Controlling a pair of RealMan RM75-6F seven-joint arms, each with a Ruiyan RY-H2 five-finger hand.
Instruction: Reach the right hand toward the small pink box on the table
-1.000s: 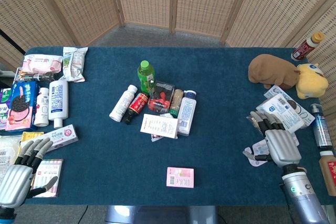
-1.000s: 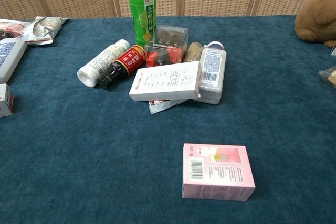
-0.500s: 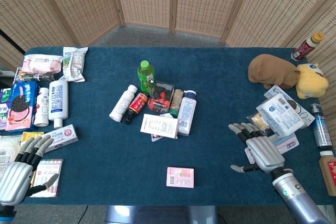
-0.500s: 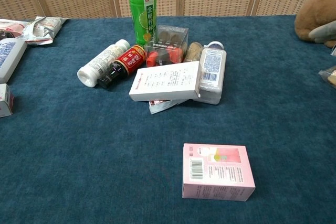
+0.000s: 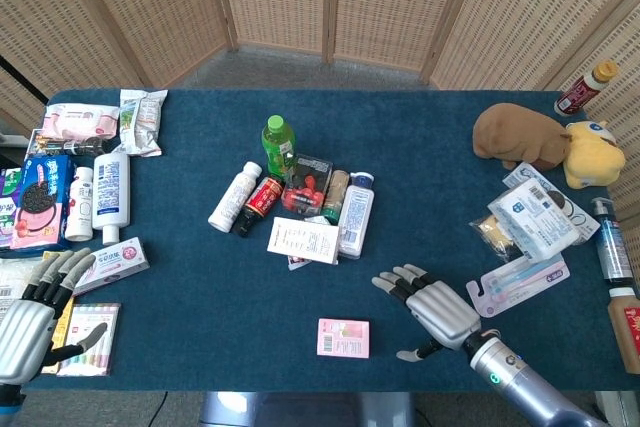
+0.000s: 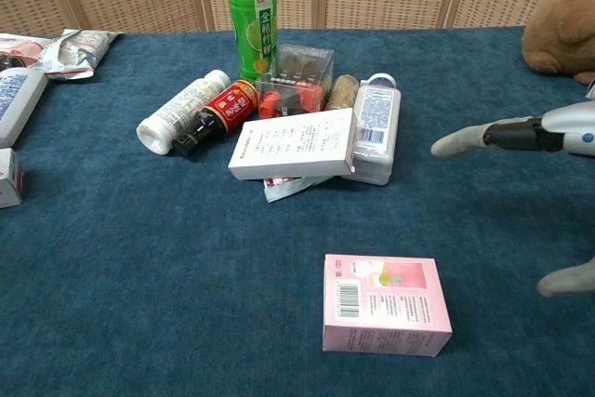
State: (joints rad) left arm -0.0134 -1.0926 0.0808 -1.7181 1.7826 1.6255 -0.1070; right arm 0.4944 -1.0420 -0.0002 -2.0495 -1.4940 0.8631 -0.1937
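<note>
The small pink box (image 5: 343, 338) lies flat near the table's front edge, also close up in the chest view (image 6: 384, 303). My right hand (image 5: 432, 309) hovers just right of it, palm down, fingers spread and holding nothing; its fingertips (image 6: 451, 144) enter the chest view from the right. A short gap separates hand and box. My left hand (image 5: 32, 322) hangs open at the front left corner, over the boxes there.
A cluster of bottles and boxes sits mid-table: green bottle (image 5: 278, 139), white box (image 5: 304, 240), white bottle (image 5: 357, 212). Plush toys (image 5: 540, 140) and packets (image 5: 535, 217) lie at the right. Snacks and a lotion bottle (image 5: 110, 195) crowd the left edge.
My right hand has swept left and toward the front, from beside the packets at the right to just beside the pink box. The left hand has drifted slightly.
</note>
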